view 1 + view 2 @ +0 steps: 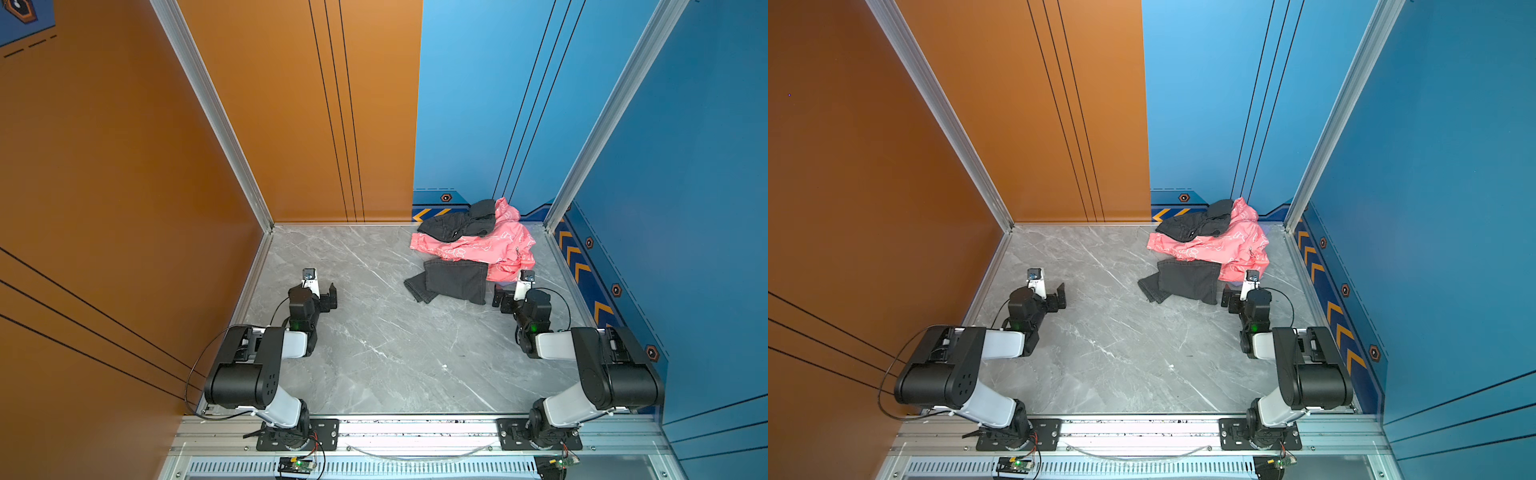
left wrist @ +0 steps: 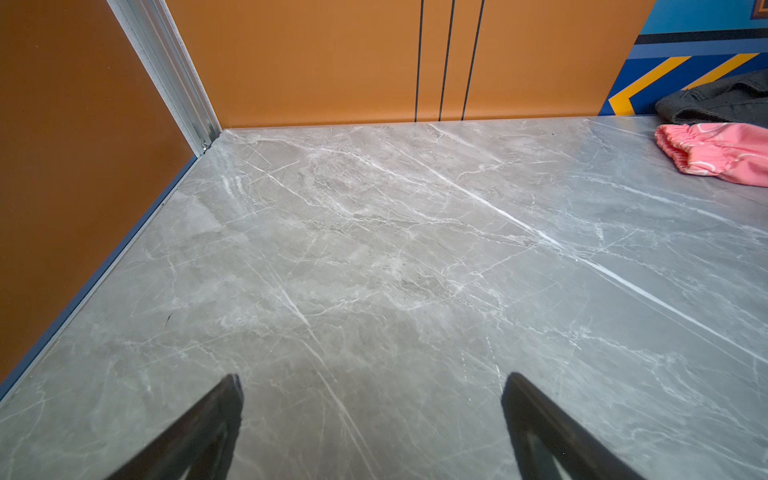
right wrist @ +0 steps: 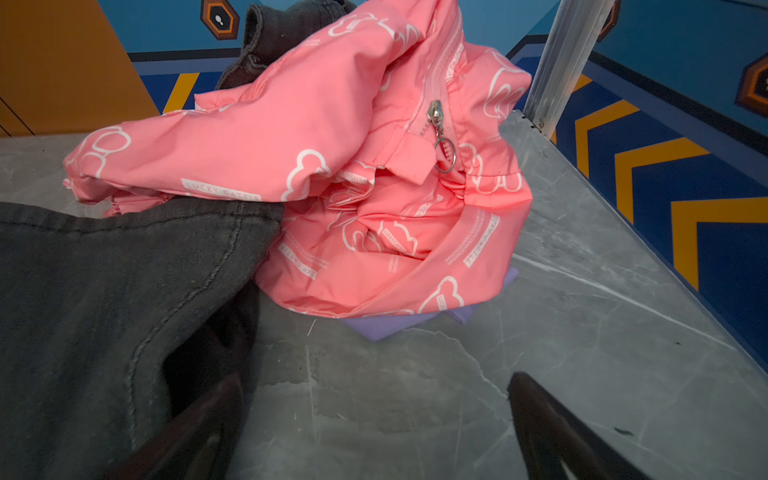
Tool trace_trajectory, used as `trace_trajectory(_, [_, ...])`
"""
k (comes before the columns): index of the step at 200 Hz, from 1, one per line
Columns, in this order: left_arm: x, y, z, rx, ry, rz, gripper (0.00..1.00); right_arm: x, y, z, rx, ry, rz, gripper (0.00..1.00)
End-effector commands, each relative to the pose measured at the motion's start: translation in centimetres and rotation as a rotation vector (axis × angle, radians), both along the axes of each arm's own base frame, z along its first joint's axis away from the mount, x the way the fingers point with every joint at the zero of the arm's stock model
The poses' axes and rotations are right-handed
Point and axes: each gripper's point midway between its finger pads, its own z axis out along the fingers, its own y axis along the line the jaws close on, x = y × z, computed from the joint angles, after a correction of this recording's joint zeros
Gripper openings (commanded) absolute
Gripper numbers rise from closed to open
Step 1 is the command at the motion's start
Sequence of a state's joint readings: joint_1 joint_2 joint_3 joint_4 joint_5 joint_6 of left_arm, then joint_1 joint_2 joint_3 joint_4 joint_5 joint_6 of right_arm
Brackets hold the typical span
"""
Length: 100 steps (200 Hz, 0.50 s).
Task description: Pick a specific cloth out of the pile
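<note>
The cloth (image 3: 395, 326) lies mostly buried under the pink garment (image 3: 332, 166) near the surface's (image 3: 582, 332) far right corner — only a lilac sliver shows. The dark grey garment (image 3: 104, 311) runs off the right wrist view.

Grey marble tabletop (image 1: 374, 353) is the floor of the cell. Orange wall panels (image 1: 124, 166) stand at its left edge and half of its far edge, and blue wall panels (image 1: 685, 208) at the other edges. An aluminium rail (image 1: 415, 432) runs along its near edge. Yellow chevrons (image 3: 685, 241) are painted low on the blue panel at its right edge.
</note>
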State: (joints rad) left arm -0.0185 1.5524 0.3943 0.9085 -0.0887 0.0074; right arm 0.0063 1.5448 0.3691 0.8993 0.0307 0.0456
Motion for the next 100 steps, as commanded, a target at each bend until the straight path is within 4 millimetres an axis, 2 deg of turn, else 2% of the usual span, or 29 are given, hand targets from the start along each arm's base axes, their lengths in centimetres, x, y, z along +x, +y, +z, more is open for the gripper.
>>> trace_trajectory(1, [-0.4,0.2,-0.7,-0.007,0.019,0.004,0.98,0.2,-0.1,0.3,0.01,-0.013,-0.013,1.0])
trace_trajectory(51, [-0.3,0.5,-0.3,-0.006,0.009,0.016,0.98,0.2,-0.4,0.3,0.008,-0.012,-0.026,1.0])
trace_trajectory(100, [-2.7,0.8,4.0,0.035,-0.091,0.072,0.98,0.1,-0.8,0.4,-0.005,-0.014,-0.064,1.0])
